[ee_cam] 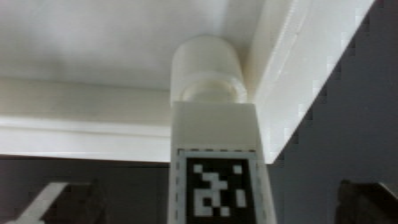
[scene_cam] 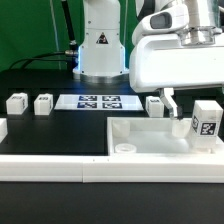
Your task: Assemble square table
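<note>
The white square tabletop (scene_cam: pixel 150 140) lies at the exterior view's lower right, its raised rim up. A white leg with a black-and-white tag (scene_cam: pixel 205 122) stands at the tabletop's right corner. My gripper (scene_cam: pixel 200 105) hangs over this leg, with one dark finger (scene_cam: pixel 170 100) showing to its left. In the wrist view the leg (ee_cam: pixel 217 150) runs up the middle and its rounded end meets the tabletop's corner (ee_cam: pixel 125 90). The two fingertips (ee_cam: pixel 45 200) stand well apart from the leg on either side, so my gripper (ee_cam: pixel 205 205) is open and touches nothing.
Loose white legs lie behind the tabletop (scene_cam: pixel 155 105) and at the left (scene_cam: pixel 44 103), (scene_cam: pixel 16 102). The marker board (scene_cam: pixel 97 101) lies in front of the robot base (scene_cam: pixel 100 50). A long white border rail (scene_cam: pixel 50 165) runs along the front.
</note>
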Available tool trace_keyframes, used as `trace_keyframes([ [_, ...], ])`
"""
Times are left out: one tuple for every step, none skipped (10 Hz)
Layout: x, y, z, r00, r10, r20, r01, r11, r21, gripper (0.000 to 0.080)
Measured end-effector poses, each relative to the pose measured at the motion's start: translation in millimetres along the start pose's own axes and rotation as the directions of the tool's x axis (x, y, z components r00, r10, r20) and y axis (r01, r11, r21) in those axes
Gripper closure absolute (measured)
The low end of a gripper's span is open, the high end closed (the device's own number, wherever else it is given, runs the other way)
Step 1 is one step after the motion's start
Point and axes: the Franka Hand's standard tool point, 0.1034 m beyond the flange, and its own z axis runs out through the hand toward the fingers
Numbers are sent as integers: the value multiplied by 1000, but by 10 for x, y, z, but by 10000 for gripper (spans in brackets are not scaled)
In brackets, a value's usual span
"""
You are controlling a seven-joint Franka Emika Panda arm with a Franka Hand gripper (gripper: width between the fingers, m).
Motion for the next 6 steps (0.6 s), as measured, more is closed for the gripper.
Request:
trace_keyframes([
  [0, 4, 2, 1000, 1, 9, -1, 1000, 0, 150],
  [74, 28, -5, 998, 7, 66, -7, 1000, 2, 150],
  [216, 47, -24, 994, 11, 104, -11, 1000, 3, 150],
  [292, 71, -12, 995, 14, 103, -14, 1000, 1, 150],
  [269, 102, 25, 985, 20, 169, -20, 1000, 1, 150],
  [279, 118, 33, 957, 24, 289, -26, 1000, 5, 150],
])
